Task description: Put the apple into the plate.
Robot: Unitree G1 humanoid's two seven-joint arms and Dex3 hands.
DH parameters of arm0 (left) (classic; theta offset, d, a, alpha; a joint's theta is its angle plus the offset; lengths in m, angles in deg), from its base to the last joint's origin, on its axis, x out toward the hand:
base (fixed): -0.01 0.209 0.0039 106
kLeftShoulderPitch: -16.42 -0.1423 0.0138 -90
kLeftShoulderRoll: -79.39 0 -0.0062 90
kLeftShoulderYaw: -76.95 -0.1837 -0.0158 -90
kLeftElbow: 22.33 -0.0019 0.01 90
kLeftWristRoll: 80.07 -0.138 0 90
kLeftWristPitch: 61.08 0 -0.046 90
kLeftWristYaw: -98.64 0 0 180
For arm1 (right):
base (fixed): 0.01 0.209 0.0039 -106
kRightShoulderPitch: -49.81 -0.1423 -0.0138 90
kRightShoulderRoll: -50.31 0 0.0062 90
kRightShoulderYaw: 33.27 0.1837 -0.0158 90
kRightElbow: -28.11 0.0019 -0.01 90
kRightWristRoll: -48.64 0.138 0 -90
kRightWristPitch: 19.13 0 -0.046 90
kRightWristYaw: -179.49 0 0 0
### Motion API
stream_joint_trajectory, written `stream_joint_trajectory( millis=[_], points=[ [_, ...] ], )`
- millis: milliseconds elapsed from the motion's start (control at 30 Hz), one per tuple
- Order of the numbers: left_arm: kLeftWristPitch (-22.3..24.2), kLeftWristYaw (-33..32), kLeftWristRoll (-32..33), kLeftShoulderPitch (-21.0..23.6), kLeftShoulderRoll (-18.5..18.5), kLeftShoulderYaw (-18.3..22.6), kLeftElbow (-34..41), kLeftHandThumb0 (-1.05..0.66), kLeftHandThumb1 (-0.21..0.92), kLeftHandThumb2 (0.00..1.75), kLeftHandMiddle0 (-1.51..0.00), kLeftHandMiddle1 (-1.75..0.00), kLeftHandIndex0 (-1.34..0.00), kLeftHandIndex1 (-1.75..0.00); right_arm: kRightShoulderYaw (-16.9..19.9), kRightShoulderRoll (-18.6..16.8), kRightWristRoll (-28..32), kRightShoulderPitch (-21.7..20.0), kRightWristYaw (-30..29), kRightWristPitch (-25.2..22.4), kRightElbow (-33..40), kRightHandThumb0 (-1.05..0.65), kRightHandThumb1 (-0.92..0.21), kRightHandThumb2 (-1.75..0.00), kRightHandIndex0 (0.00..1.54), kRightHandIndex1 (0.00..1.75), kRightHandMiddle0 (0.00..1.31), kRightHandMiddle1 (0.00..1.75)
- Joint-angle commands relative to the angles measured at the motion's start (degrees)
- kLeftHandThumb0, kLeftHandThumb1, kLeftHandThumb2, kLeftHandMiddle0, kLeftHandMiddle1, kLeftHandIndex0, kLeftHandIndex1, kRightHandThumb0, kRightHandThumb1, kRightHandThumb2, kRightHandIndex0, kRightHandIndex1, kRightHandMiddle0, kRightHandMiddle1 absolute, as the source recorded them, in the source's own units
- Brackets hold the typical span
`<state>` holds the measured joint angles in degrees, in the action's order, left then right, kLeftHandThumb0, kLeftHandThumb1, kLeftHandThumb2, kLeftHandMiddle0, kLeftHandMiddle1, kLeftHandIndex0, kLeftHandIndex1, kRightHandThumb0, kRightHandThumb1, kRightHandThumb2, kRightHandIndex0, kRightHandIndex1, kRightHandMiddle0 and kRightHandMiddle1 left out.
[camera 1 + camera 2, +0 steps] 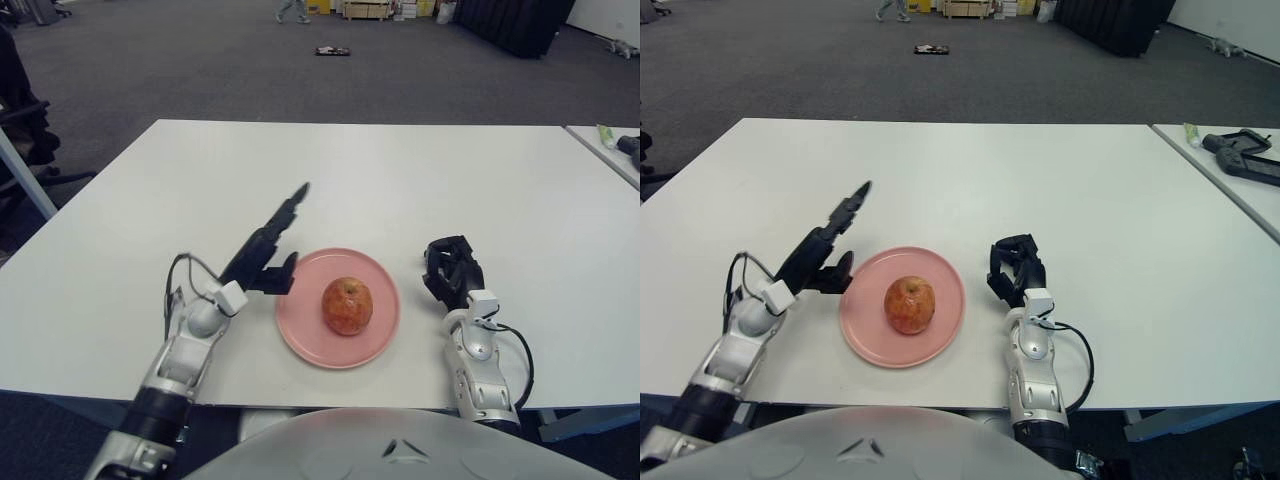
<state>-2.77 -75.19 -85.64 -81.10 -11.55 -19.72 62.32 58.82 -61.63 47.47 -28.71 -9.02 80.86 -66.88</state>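
The apple (347,305) sat upright in the middle of the pink plate (300,340), so I judged the job done. My left hand (266,243) hung just left of the plate, fingers spread and empty (touching nothing). My right hand (451,268) showed beside the plate's right edge.
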Motion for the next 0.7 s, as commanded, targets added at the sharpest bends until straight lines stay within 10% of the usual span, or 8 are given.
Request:
stream_joint_trajectory(
  millis=[0,300,667],
  points=[
    [0.4,-5.2,-0.1,-1.1,-4.0,2.7,-3.2,-0.95,0.92,1.11,-0.05,-0.06,-0.01,-0.33,0.3,-0.2,0.6,0.6,0.1,-1.1,-1.8,-0.37,-0.76,-0.75,0.53,1.31,0.29,1.75],
    [-2.9,-11.0,0.0,-2.9,-8.2,6.2,-10.3,-0.83,0.92,1.06,0.0,-0.76,0.0,-1.16,0.4,-0.2,0.4,0.6,-0.1,-1.3,-1.7,-0.37,-0.76,-0.75,0.53,1.3,0.28,1.75],
    [1.6,-15.0,-1.0,-4.4,-11.4,8.9,-8.6,-0.68,0.92,1.06,-0.37,-1.19,-0.16,-1.53,0.2,-0.7,0.2,1.1,-0.6,-2.1,-0.5,-0.36,-0.78,-0.72,0.51,1.31,0.27,1.75]
  ],
)
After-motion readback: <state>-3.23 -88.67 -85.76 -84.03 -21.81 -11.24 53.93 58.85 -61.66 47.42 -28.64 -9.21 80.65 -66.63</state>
